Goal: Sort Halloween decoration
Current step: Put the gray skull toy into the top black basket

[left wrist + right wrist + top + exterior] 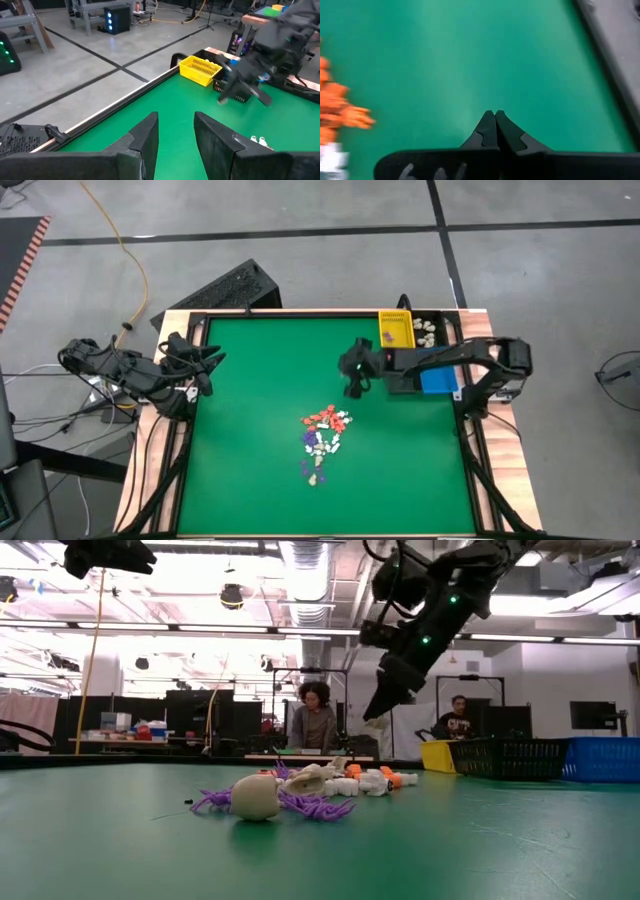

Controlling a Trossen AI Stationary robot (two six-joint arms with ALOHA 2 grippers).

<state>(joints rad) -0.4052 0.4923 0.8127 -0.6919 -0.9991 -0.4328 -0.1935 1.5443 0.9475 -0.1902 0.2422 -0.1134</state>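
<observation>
Cream, orange and purple fingertip-sized trinkets (322, 442) heaped mid-table; right gripper (353, 387) at one o'clock above them, clenched on a small pale piece. Left gripper (175, 131) parted, idle. Risk: scattering neighbours when pinching one.

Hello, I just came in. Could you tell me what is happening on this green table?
A two-armed robot is sorting a pile of small Halloween trinkets into bins. The right gripper hangs above the mat between the pile and the yellow bin, fingers shut on a small pale piece. The left gripper waits, open, at the table's left edge. Some pieces already lie in the black bin.
</observation>
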